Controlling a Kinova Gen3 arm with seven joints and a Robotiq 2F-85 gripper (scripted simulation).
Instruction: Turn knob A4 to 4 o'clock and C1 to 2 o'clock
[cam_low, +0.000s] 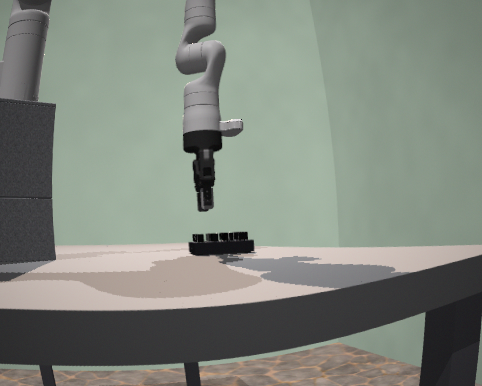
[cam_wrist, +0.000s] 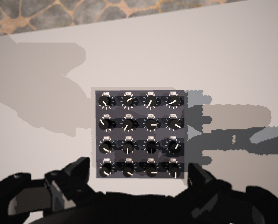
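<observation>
The knob box [cam_low: 221, 246] [cam_wrist: 139, 113] is a low black box with a four-by-four grid of black knobs, each with a white line. It stands on its feet on the table [cam_low: 350, 280] [cam_wrist: 225, 60]. My gripper [cam_low: 203, 207] [cam_wrist: 138, 170] is open and empty. It hangs pointing straight down, well above the box, over its left part in the exterior view. In the wrist view the two fingers frame the row of knobs nearest the bottom edge. The printed names are too small to read and no socket shows, so I cannot tell which knobs are A4 and C1.
A dark grey pedestal [cam_low: 25, 175] stands at the table's left end and carries a grey arm column [cam_low: 22, 50]. The table's curved front edge [cam_low: 250, 330] is near the camera. Stone floor [cam_wrist: 100, 12] shows beyond the far edge in the wrist view.
</observation>
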